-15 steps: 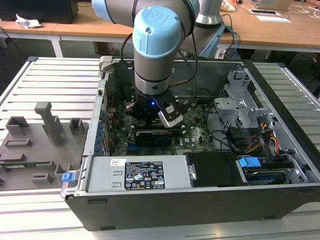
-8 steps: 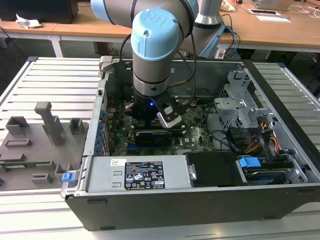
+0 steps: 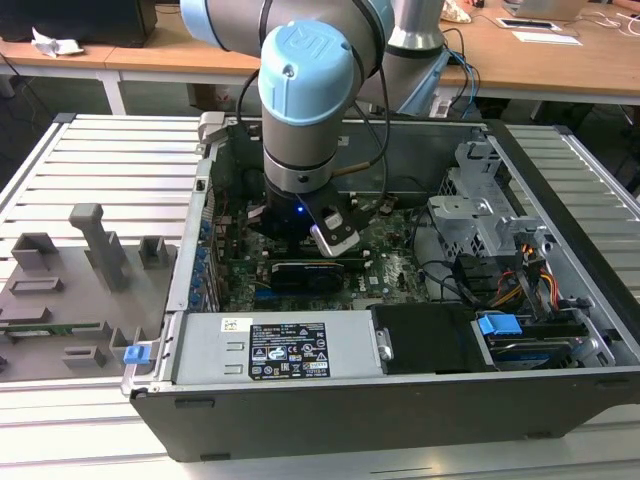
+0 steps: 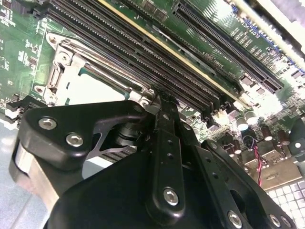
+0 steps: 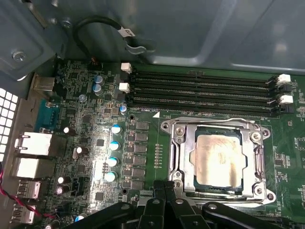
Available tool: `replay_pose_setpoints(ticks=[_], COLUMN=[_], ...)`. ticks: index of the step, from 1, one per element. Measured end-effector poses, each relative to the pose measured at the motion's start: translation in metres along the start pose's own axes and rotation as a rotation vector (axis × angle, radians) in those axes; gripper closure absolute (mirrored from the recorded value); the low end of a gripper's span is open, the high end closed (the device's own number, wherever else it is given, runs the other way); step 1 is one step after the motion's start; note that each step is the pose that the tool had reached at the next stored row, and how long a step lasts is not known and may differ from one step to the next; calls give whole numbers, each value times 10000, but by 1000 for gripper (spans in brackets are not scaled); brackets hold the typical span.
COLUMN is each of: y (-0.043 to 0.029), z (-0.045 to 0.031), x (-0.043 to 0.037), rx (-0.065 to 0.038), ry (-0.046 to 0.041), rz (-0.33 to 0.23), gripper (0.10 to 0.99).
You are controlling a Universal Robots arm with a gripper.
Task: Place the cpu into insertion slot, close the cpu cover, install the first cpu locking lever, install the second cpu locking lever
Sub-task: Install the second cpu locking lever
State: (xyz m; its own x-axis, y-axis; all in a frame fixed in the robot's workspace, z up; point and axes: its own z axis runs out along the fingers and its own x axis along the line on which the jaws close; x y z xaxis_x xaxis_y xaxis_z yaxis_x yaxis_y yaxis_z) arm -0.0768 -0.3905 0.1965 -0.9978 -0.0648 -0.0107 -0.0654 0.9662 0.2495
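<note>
In the first wrist view the cpu [image 5: 220, 160] lies flat in the insertion slot [image 5: 259, 164], silver top up. The cpu cover [image 5: 183, 152] is down around it as a metal frame. A thin lever wire [image 5: 209, 119] runs along the socket edge beside the memory slots. My gripper [image 5: 165, 187] is shut, with its two black fingertips together at the socket's opposite edge, near a corner. In the second wrist view the gripper [image 4: 162, 99] touches down just beside the cover [image 4: 62, 62] and the cpu [image 4: 90, 89]. In the exterior view the arm's wrist [image 3: 300, 200] reaches down into the open computer case.
Long black memory slots [image 5: 200, 88] lie beside the socket, and capacitors [image 5: 114, 152] and rear ports [image 5: 33, 143] stand nearby. The case holds a black card [image 3: 310, 272], a power supply [image 3: 280, 345] and a drive cage [image 3: 480, 210]. Grey fixtures [image 3: 90, 250] stand at the exterior view's left.
</note>
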Motion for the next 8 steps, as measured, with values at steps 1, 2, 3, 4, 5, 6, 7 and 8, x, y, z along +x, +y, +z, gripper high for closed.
replay_pose_setpoints(ticks=[1, 2, 3, 4, 5, 6, 7, 8], y=[0, 1, 2, 3, 7, 12, 18, 24], z=[0, 1, -2, -8, -21, -37, -66, -87], x=[0, 0, 0, 0, 0, -1, -1, -1], rx=[0, -1, -3, -3, -5, -9, -4, -3], ry=[0, 0, -2, -2, -4, -5, -2, -2], rz=[0, 0, 1, 1, 1, 1, 1, 2], gripper=[980, 980, 980, 980, 980, 980, 980, 980])
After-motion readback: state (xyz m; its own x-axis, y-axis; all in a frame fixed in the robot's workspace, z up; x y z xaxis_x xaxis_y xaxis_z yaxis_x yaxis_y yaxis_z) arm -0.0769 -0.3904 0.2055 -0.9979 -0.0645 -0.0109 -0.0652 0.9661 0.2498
